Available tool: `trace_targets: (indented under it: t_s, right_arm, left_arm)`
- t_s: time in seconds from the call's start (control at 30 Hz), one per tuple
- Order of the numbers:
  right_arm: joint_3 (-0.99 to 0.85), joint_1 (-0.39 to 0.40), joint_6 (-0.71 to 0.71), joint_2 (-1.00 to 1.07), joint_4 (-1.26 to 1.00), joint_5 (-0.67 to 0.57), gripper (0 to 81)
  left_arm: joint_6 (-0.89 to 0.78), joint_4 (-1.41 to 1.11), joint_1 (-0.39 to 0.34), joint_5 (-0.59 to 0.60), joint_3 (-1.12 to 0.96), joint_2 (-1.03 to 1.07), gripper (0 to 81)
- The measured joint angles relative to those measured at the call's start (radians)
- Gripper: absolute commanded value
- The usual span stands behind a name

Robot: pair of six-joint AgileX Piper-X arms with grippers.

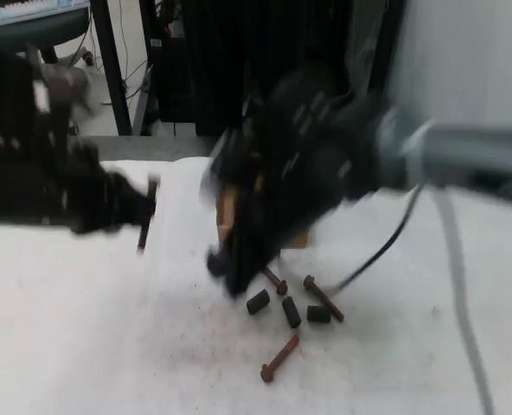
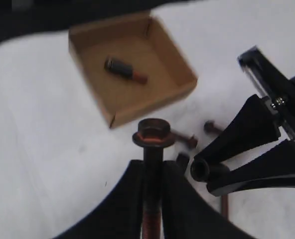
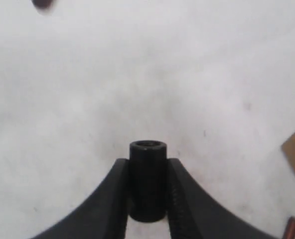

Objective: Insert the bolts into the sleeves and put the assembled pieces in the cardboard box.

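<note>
Left wrist view: rust-brown flanged metal bolt (image 2: 153,144), clamped by its shank between the two black fingers of the left gripper (image 2: 152,167), head standing clear past the fingertips. Just beside it: right gripper (image 2: 210,169), closed on a short black cylindrical sleeve (image 2: 199,170), open bore turned toward the bolt side; sleeve and bolt near, not touching. Farther off: shallow open brown cardboard box (image 2: 87,37) on the white bench cover (image 2: 38,149), with one assembled piece (image 2: 125,70) lying flat on the box floor. Between box and grippers: loose bolts (image 2: 187,140) scattered on the cover.

Right wrist view: held sleeve close up, pinched at mid-length between the right gripper's fingers, hollow end protruding beyond the tips, white cover underneath; one corner of the cardboard box off to the side.

High view, further detail: three loose sleeves (image 1: 291,312) and three loose bolts clustered on the cover directly below the right gripper; left gripper with its bolt raised above the cover, apart from that cluster; arms heavily blurred.
</note>
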Motion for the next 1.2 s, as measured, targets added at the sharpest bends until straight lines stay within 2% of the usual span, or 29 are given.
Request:
trace_targets:
  t_s: [0.07, 0.23, 0.3, 0.33, 0.47, 0.57, 0.6, 0.63, 0.7, 0.83, 1.2]
  right_arm:
    - [-0.003, -0.052, 0.036, -0.065, -0.025, -0.1, 0.8]
    - [0.08, -0.092, 0.092, -0.104, -0.109, -0.324, 0.8]
    - [0.138, -0.092, 0.116, -0.104, -0.164, -0.366, 0.8]
    - [0.175, -0.092, 0.133, -0.1, -0.208, -0.377, 0.8]
    - [0.303, -0.092, 0.278, -0.099, -0.434, -0.392, 0.8]
    - [0.354, -0.092, 0.365, -0.099, -0.605, -0.396, 0.8]
    - [0.388, -0.092, 0.451, -0.099, -0.781, -0.398, 0.8]
    - [0.391, -0.092, 0.459, -0.099, -0.781, -0.398, 0.8]
    - [0.411, -0.092, 0.54, -0.099, -0.935, -0.399, 0.8]
    - [0.415, -0.082, 0.631, -0.099, -1.091, -0.399, 0.8]
    - [0.417, -0.004, 0.661, -0.099, -1.103, -0.399, 0.8]
  left_arm:
    - [-0.043, -0.09, 0.0, 0.034, 0.007, -0.041, 0.4]
    - [-0.177, -0.35, 0.0, 0.108, 0.04, -0.088, 0.4]
    - [-0.271, -0.513, 0.0, 0.127, 0.07, -0.105, 0.4]
    - [-0.281, -0.513, 0.0, 0.129, 0.07, -0.106, 0.4]
    - [-0.534, -0.923, 0.0, 0.151, 0.182, -0.11, 0.4]
    - [-0.64, -1.102, 0.0, 0.157, 0.261, -0.11, 0.4]
    - [-0.662, -1.152, 0.0, 0.157, 0.289, -0.11, 0.4]
    - [-0.684, -1.191, 0.0, 0.164, 0.313, -0.11, 0.4]
    - [-0.707, -1.24, 0.0, 0.182, 0.366, -0.112, 0.4]
    - [-0.717, -1.249, 0.0, 0.24, 0.409, -0.112, 0.4]
    - [-0.702, -1.249, 0.0, 0.267, 0.421, -0.112, 0.4]
